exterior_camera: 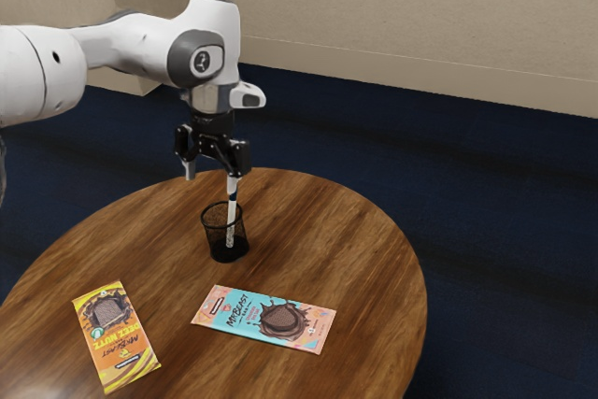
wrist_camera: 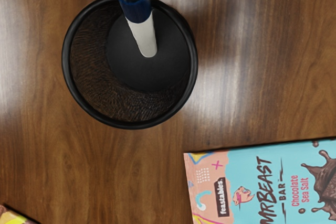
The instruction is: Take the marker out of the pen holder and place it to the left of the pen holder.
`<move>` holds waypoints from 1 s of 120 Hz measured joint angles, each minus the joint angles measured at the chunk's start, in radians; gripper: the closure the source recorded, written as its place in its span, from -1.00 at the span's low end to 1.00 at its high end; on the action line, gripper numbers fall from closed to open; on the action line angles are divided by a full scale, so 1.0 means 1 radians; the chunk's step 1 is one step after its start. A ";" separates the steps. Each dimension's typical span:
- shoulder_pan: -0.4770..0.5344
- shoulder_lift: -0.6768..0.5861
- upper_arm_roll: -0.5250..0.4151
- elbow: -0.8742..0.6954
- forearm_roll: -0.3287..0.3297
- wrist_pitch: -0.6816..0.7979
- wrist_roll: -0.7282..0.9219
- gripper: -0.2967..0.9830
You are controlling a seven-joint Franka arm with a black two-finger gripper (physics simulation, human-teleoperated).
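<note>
My gripper (exterior_camera: 211, 183) is over the table (exterior_camera: 318, 221) — jaws released, standing well apart. Marker (wrist_camera: 143, 38): inside the mesh pen holder (wrist_camera: 194, 66), blue end up, leaning at the rim. Two wrapped chocolate bars (exterior_camera: 263, 319) lie flat — both near the holder.

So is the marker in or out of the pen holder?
In. The white body of the marker reaches down inside the pen holder, seen through its mesh side, while the blue cap stands above the rim.

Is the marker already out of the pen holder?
No, the marker stands with its white lower end inside the pen holder, blue cap up.
</note>
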 joint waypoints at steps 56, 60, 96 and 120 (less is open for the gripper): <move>0.003 0.208 0.013 0.139 -0.010 0.128 0.000 -0.54; 0.003 0.213 0.019 0.153 -0.020 0.130 0.001 -0.54; 0.005 0.299 0.064 0.216 -0.043 0.108 0.003 -0.54; 0.005 0.301 0.064 0.221 -0.046 0.097 0.004 0.12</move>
